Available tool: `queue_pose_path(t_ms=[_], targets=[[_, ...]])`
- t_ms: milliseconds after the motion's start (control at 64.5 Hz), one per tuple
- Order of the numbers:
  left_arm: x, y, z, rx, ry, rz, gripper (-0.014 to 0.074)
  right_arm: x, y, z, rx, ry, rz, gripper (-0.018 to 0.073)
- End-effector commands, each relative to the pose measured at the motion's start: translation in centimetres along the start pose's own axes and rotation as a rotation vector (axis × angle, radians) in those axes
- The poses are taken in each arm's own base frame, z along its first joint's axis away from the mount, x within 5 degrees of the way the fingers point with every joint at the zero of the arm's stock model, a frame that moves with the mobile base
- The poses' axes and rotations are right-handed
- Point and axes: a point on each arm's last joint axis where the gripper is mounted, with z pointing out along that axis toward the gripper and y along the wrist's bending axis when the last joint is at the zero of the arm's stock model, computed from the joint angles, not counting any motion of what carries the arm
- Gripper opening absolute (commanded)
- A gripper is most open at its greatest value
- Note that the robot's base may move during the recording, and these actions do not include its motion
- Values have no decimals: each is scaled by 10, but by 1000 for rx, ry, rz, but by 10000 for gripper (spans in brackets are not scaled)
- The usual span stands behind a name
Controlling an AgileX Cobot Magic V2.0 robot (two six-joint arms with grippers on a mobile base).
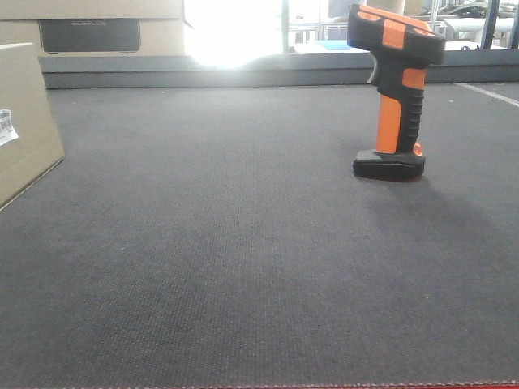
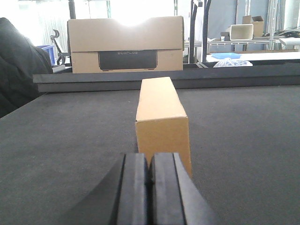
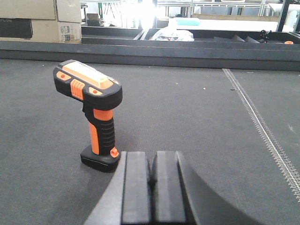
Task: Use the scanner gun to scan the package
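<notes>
One package (image 2: pixel 161 124), a plain tan cardboard box, stands shut on the dark tabletop (image 1: pixel 243 267); its contents are hidden. In the left wrist view it sits at 12 o'clock just beyond the left gripper (image 2: pixel 150 187), narrow end toward the camera, long side running away toward the rear ledge (image 2: pixel 234 77). In the front view only its corner shows at 9 o'clock, cut by the picture's left edge, with a small white barcode label (image 1: pixel 6 126) on the visible face.

Behind the ledge stands one pale box with a dark printed panel (image 2: pixel 125 44), at 12 o'clock above the package and well apart from it. It is shut too.

One scanner gun (image 1: pixel 395 93) stands upright on its flat black foot at about 2 o'clock in the front view, black with an orange top stripe and orange handle. From the right wrist view it is at 10 o'clock of the right gripper (image 3: pixel 152 187), near it but apart, its foot (image 3: pixel 99 159) just left of the pads.

The jaws of both grippers are pressed together, with only a thin seam between the black pads and nothing held.

The felt-like surface between package and scanner is bare across the middle and front. A raised dark ledge closes the far edge; a red stitched line (image 1: pixel 324 385) marks the near edge. In the right wrist view a pale ribbed strip (image 3: pixel 262 131) runs from 1 o'clock down to 4 o'clock across the surface.

Count: two boxes, one scanner, two grippers.
</notes>
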Motion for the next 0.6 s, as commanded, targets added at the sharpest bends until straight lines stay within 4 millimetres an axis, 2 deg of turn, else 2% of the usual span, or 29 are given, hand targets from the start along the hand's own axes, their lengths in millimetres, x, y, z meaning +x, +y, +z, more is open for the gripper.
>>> queue_pose_path(t_ms=[0,403,589], targets=[[-3,0,-1,-2,-32,-7,-111,-1,-1,-1,8,-20,-7,-154],[-3,0,-1,-2,-32,-7,-111,-1,-1,-1,8,-20,-10,-154],[-3,0,-1,-2,-32,-7,-111,16,0,-1,-2,9,-10,-154]])
